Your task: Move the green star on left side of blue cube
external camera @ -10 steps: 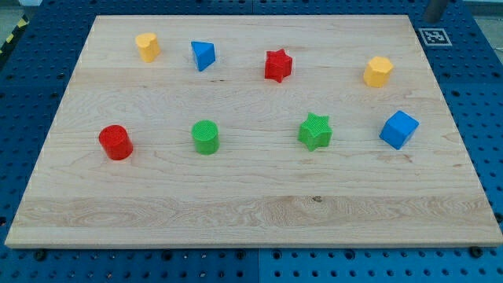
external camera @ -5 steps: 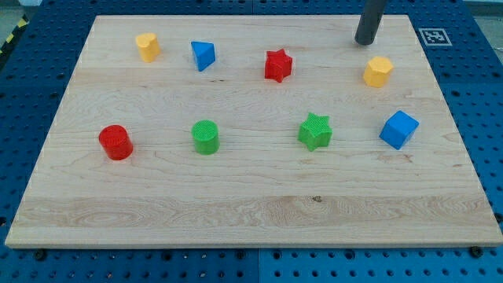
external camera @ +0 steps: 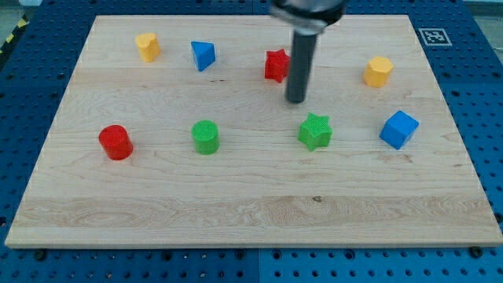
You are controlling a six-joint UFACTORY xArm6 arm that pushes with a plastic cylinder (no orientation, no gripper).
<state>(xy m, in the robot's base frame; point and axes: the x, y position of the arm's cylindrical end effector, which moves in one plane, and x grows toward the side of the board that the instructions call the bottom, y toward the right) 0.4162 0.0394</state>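
The green star (external camera: 315, 131) lies on the wooden board (external camera: 251, 208) right of centre. The blue cube (external camera: 398, 130) sits to its right, with a clear gap between them. My rod comes down from the view's top, and my tip (external camera: 295, 101) stands just above and slightly left of the green star, not touching it. The rod partly hides the red star (external camera: 275, 65).
A green cylinder (external camera: 205, 137) and a red cylinder (external camera: 115, 142) sit left of the green star in the same row. A yellow block (external camera: 147, 46), a blue triangle block (external camera: 203, 55) and another yellow block (external camera: 378, 71) lie along the top row.
My rod has swept from the board's top right corner down and left, and its tip now stands near the green star. No block has moved.
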